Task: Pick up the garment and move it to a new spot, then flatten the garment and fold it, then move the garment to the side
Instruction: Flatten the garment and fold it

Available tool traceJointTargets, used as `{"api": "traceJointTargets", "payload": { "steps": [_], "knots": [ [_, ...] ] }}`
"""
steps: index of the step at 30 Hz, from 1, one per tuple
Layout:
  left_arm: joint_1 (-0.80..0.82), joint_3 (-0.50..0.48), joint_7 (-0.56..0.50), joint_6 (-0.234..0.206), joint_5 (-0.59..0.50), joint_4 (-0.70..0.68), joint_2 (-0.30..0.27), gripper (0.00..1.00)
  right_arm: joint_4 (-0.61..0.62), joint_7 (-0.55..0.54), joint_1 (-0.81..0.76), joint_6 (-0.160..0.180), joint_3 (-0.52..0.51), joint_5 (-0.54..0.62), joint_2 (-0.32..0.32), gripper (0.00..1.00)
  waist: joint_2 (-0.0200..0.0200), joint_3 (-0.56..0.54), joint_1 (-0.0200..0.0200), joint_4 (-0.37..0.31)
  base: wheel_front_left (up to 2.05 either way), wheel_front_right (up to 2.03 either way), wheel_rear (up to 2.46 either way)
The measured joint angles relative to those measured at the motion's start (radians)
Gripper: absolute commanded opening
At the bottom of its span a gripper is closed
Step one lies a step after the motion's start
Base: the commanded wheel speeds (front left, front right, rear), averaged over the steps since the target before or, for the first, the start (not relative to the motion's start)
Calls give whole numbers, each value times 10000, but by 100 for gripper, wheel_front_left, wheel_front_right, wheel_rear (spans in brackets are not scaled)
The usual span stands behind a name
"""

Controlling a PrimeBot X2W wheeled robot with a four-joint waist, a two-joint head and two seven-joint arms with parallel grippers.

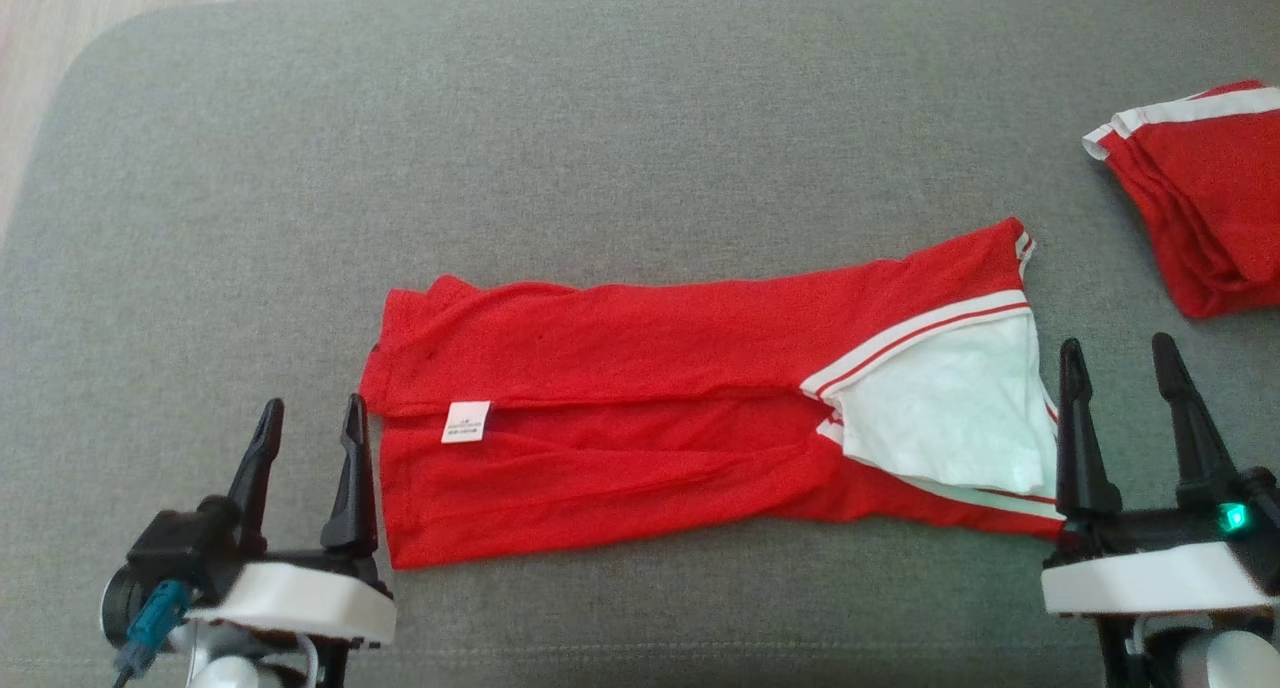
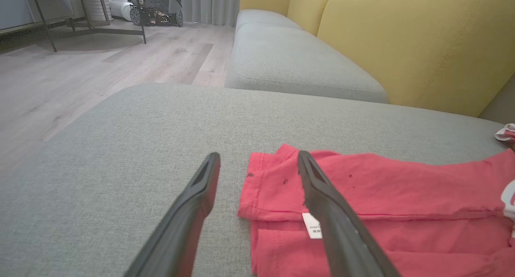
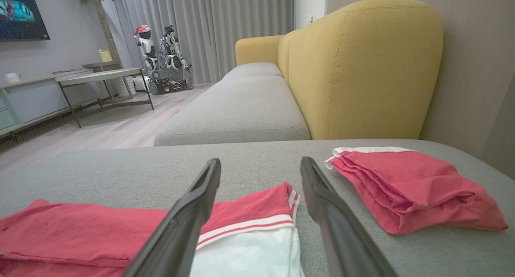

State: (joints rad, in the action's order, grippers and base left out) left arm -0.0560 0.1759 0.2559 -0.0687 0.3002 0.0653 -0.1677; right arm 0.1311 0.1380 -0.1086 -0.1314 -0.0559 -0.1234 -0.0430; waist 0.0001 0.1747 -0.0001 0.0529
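Observation:
A red garment (image 1: 650, 408) with white trim and a white panel lies folded into a long strip across the grey cushion (image 1: 600, 138). A small white label (image 1: 466, 420) shows near its left end. My left gripper (image 1: 312, 426) is open at the strip's left end, its right finger level with the garment's edge; the left wrist view has that finger over the red cloth (image 2: 402, 196). My right gripper (image 1: 1118, 358) is open just off the strip's right end, beside the white panel (image 3: 249, 253). Nothing sits between either pair of fingers.
A second folded red garment (image 1: 1200, 198) with white trim lies at the cushion's far right, also in the right wrist view (image 3: 406, 188). A yellow sofa back (image 3: 362, 67) and more grey seats (image 2: 297, 63) stand beyond. Wooden floor (image 2: 80, 79) lies off the cushion's left side.

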Motion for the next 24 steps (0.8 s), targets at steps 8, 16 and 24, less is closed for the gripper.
{"api": "traceJointTargets", "payload": {
  "steps": [8, 16, 24],
  "knots": [
    [139, -4, 0, 79, 2, 48, 8, 100, -159, -17, 138, 0, 4, -107, 0, 100, 0, 167, 0, -38, 0, 0, 0],
    [504, 23, -2, 178, -82, 40, 52, 100, -976, -1476, 423, 0, -585, 159, -2, 100, 0, 527, 0, 6, 0, 0, 0],
    [1331, 79, -2, 441, -178, 136, 201, 100, -1269, -3446, 874, 0, -890, 621, 2, 100, 0, 1241, 2, 197, 0, 0, 0]
  ]
}}
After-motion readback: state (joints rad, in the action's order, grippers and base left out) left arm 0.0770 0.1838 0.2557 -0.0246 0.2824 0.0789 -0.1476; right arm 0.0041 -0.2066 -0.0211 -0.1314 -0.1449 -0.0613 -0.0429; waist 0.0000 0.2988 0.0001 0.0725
